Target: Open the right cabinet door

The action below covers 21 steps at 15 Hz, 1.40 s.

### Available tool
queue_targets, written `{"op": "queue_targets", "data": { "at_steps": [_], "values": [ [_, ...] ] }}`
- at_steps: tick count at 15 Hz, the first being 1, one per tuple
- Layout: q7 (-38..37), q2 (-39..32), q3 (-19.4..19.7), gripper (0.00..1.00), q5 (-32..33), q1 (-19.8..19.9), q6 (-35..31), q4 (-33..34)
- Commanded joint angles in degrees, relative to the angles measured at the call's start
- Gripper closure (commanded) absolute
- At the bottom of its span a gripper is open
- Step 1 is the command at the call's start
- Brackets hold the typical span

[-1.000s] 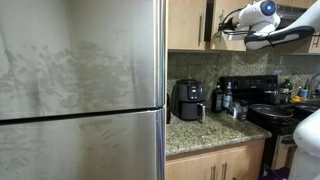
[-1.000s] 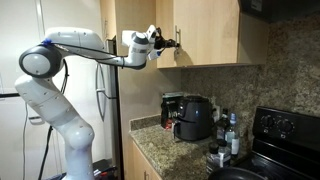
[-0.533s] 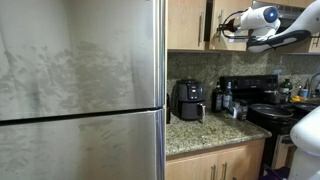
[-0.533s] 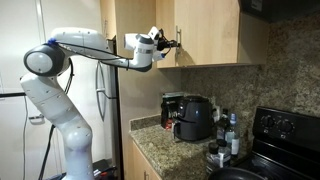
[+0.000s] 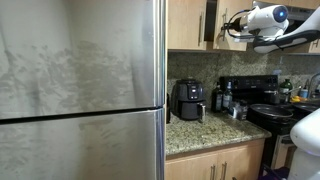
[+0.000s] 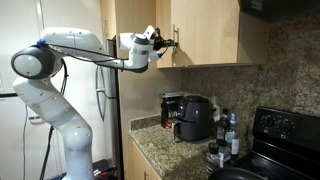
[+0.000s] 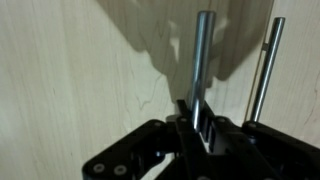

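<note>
- The tall light-brown wooden right cabinet door (image 6: 215,30) hangs at 12 o'clock above the speckled granite surface (image 6: 160,150).
- In the wrist view, a slim silver bar handle (image 7: 203,60) stands between the black fingers (image 7: 212,130), with a second silver bar handle (image 7: 263,65) at its 3 o'clock.
- The black air fryer (image 6: 192,115) stands on the surface, with the black stove (image 6: 285,125) at its 3 o'clock.

The arm (image 6: 80,42) stretches high and level, claw (image 6: 173,43) clamped shut.

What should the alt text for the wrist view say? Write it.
The robot's hand is shut on a slim silver bar handle on a light wooden cabinet door. A second handle stands just to the right of it in the picture, untouched.
</note>
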<state>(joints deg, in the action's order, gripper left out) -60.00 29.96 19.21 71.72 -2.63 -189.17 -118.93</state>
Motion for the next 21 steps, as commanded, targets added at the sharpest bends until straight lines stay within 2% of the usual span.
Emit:
{"op": "queue_targets", "data": {
  "at_steps": [1,2,3,5,8,9,12,16,18,19,21],
  "values": [
    [-0.9,-0.9,-2.0,1.00,0.6,6.9,2.0,4.3],
    [-1.6,-2.1,-3.6,1.00,0.4,8.2,2.0,5.6],
    [-0.6,-0.7,-2.1,0.99,-0.1,2.0,0.2,0.5],
    [-1.6,-1.4,-3.9,0.99,-0.2,4.1,0.3,1.0],
    [-1.8,-1.7,-4.2,1.00,-0.2,4.5,0.3,1.3],
    [-1.6,-0.9,-3.9,1.00,0.0,5.5,3.0,0.4],
    [0.6,6.3,-0.4,1.00,0.5,4.9,7.4,-5.4],
    [2.1,15.1,-1.0,1.00,0.1,4.3,12.3,-11.7],
    [5.5,20.2,-0.6,1.00,-1.8,2.2,17.4,-14.4],
    [11.7,22.2,-3.0,1.00,-9.4,6.3,17.3,-16.7],
    [19.3,27.3,-2.9,1.00,-16.7,6.8,21.5,-19.0]
  ]
}}
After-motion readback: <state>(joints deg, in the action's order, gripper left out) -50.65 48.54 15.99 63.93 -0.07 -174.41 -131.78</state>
